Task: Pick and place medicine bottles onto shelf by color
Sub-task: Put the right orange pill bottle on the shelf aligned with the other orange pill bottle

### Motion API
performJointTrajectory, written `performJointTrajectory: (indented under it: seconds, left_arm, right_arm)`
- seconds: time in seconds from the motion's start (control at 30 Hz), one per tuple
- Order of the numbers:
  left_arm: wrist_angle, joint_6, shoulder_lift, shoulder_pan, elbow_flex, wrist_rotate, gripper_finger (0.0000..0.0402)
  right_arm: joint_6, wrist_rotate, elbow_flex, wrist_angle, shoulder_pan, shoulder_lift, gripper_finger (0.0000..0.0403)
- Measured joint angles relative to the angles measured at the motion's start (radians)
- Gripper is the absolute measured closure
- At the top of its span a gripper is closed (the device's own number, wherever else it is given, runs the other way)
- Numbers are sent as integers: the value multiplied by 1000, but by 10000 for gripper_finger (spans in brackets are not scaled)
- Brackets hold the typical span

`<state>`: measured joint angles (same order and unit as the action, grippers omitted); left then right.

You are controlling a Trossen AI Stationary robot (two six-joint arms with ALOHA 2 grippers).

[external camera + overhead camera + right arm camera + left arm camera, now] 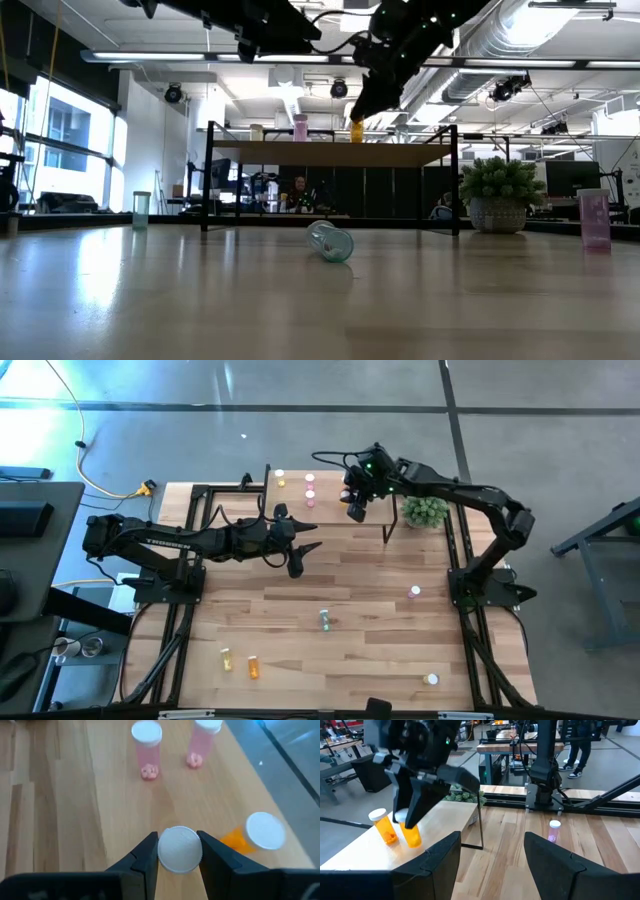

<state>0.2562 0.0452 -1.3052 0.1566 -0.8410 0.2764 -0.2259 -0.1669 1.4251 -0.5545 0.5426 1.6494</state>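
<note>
Your right gripper is over the shelf, toward its right end, fingers closed on the white cap of an orange bottle standing upright on the board. A second orange bottle stands just beside it, and two pink bottles stand farther along the shelf. Your left gripper hangs open and empty above the table, near the shelf's front edge.

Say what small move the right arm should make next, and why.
Probably open the right gripper and lift straight up. Its fingers are shut on the white cap of an orange bottle, which looks to be standing on the shelf beside another orange bottle, apart from the two pink ones. The left gripper waits open over the table.
</note>
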Motion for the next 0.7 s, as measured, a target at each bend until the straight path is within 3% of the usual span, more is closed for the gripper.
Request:
performJointTrajectory:
  seconds: [0.7]
  left_arm:
    - [-3,3,0,0,0,0,193]
  right_arm:
    - [-6,9,1,1,0,27,300]
